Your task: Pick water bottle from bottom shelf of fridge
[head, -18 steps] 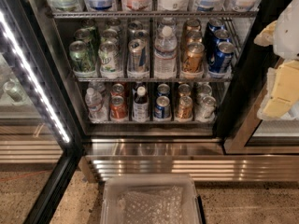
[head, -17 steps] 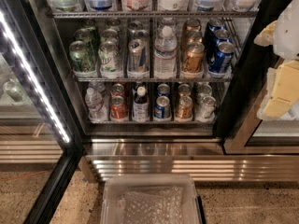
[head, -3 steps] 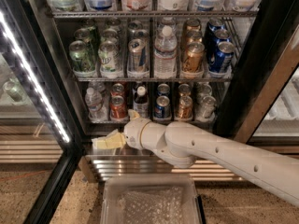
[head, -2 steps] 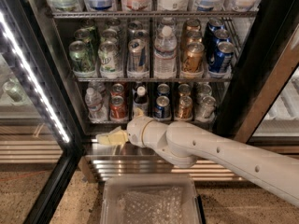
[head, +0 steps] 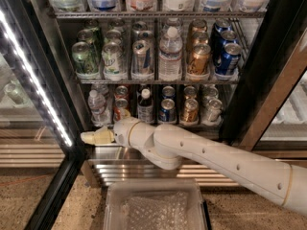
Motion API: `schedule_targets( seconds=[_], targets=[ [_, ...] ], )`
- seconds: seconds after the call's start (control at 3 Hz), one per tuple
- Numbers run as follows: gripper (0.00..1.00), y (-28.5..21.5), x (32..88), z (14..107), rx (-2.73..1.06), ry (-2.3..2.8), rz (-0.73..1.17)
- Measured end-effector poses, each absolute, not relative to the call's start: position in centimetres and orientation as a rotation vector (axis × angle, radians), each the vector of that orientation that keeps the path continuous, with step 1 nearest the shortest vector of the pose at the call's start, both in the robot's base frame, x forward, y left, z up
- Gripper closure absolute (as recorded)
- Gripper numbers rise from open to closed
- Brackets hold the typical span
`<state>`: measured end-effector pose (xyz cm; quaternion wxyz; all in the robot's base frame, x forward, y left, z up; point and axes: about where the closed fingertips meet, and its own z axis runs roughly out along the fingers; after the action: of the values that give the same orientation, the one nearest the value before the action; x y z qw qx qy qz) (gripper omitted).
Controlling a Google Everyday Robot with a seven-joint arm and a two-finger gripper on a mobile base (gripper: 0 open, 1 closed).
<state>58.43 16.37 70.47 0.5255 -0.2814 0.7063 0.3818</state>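
The white arm (head: 216, 159) is reaching in from the lower right, across the front of the fridge (head: 263, 66), and is ending in the cream-coloured gripper (head: 96, 137), which is pointing left. The gripper is hanging just below the left end of the bottom shelf (head: 217, 125), in front of the metal grille (head: 110, 174) and near the foot of the lit LED strip (head: 33, 75). Whether it is open or closed cannot be told from this angle, and nothing is showing in its grasp.

The water bottle (head: 97, 107) is standing upright at the far left of the bottom shelf, just above the gripper and apart from it. To its right a red can (head: 121, 109) is sitting beside it, then a dark bottle with a white cap (head: 145, 107), then a blue can (head: 167, 110). On the rack above, a taller clear bottle (head: 170, 54) is standing among cans. A clear plastic bin (head: 153, 202) is lying on the floor below the arm
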Motion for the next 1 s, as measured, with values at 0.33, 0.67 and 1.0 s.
schedule_targets(
  seconds=[0.33,0.67,1.0],
  targets=[
    [0.18,16.51,58.47,70.19,-0.662,1.692,0.927],
    [0.42,16.52,58.47,70.19,-0.662,1.691,0.927],
    [0.39,17.33,58.30,70.34,-0.728,1.662,0.904]
  ],
)
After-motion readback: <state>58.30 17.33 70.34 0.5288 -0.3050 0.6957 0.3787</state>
